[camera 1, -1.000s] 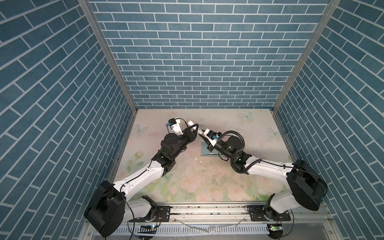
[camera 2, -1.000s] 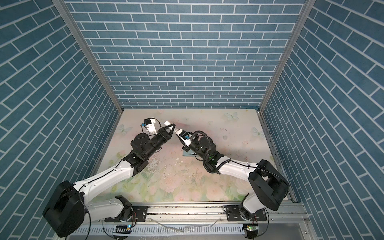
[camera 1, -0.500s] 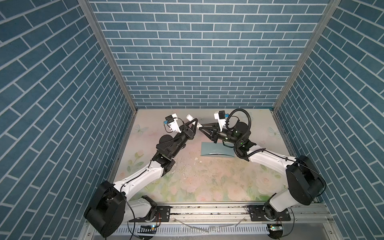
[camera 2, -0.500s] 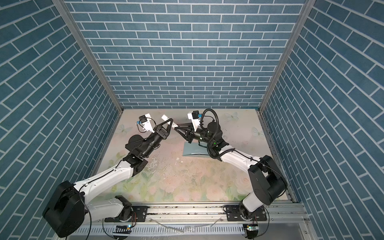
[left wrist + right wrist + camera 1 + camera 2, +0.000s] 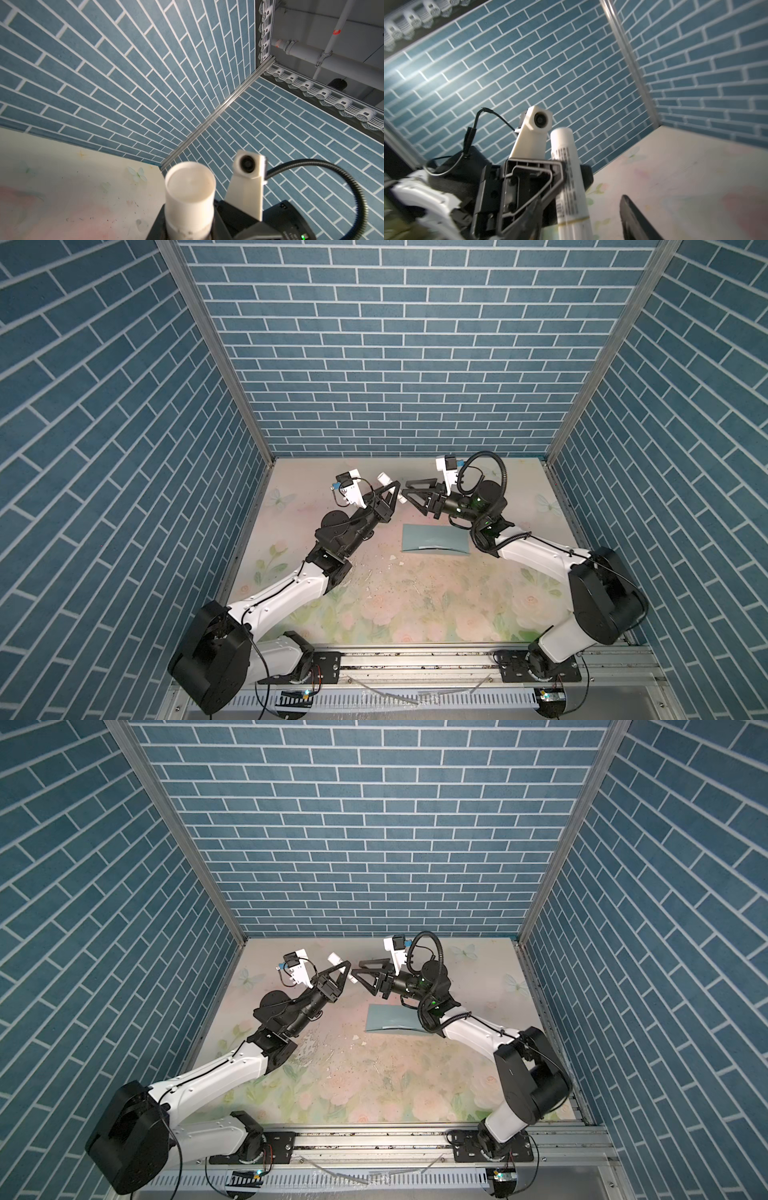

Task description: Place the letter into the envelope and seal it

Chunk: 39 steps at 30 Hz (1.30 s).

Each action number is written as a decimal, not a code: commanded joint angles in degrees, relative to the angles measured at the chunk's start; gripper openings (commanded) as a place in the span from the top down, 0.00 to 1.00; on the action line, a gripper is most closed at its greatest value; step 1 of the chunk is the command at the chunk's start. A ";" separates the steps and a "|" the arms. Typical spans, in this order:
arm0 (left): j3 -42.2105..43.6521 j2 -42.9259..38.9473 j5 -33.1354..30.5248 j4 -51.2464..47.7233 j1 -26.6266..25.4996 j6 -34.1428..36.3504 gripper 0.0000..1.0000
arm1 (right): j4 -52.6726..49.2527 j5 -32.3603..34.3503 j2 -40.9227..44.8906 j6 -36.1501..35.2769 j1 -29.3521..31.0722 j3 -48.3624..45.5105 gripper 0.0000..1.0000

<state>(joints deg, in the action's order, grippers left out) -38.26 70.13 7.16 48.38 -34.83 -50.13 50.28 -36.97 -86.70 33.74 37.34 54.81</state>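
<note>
The teal envelope (image 5: 434, 538) (image 5: 392, 1018) lies flat on the floral table, its near edge bowed a little. The letter is not in view. My left gripper (image 5: 395, 488) (image 5: 344, 968) is raised above the table, left of the envelope, shut on a white glue stick (image 5: 383, 478) (image 5: 190, 197). My right gripper (image 5: 406, 486) (image 5: 357, 966) faces it tip to tip, open. In the right wrist view the glue stick (image 5: 566, 166) runs between my right gripper's (image 5: 583, 224) spread fingers (image 5: 637, 218), and no grip on it shows.
Blue brick-pattern walls (image 5: 395, 364) enclose the table on three sides. Small paper scraps and specks (image 5: 392, 568) lie near the envelope's left corner. A metal rail (image 5: 415, 659) with the arm bases runs along the front edge.
My right arm swung up off the envelope to face the left gripper, and its jaws have opened. My left gripper rose slightly, still holding the glue stick.
</note>
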 commanded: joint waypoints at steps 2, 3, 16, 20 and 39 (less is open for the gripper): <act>0.00 0.04 0.56 -1.77 -0.28 -0.39 1.00 | -11.54 20.18 9.17 -37.49 6.39 -5.01 0.28; -0.06 0.06 0.54 -1.80 -0.24 -0.35 1.00 | -11.22 23.79 9.63 -42.25 7.57 -6.13 0.29; -0.14 0.23 0.22 -1.53 -0.24 -0.93 1.00 | 6.32 43.05 4.39 -63.54 15.41 -11.74 0.46; -0.07 0.47 0.27 -1.54 -0.24 -0.87 1.00 | 10.38 44.88 2.73 -63.84 16.16 -11.59 0.51; 0.30 0.62 0.68 -1.54 -0.24 -1.27 1.00 | 9.64 45.15 1.16 -65.12 17.77 -8.86 0.68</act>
<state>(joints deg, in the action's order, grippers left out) -38.26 70.24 7.14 46.19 -34.92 -51.57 57.47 6.92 -85.34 -29.19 54.68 43.09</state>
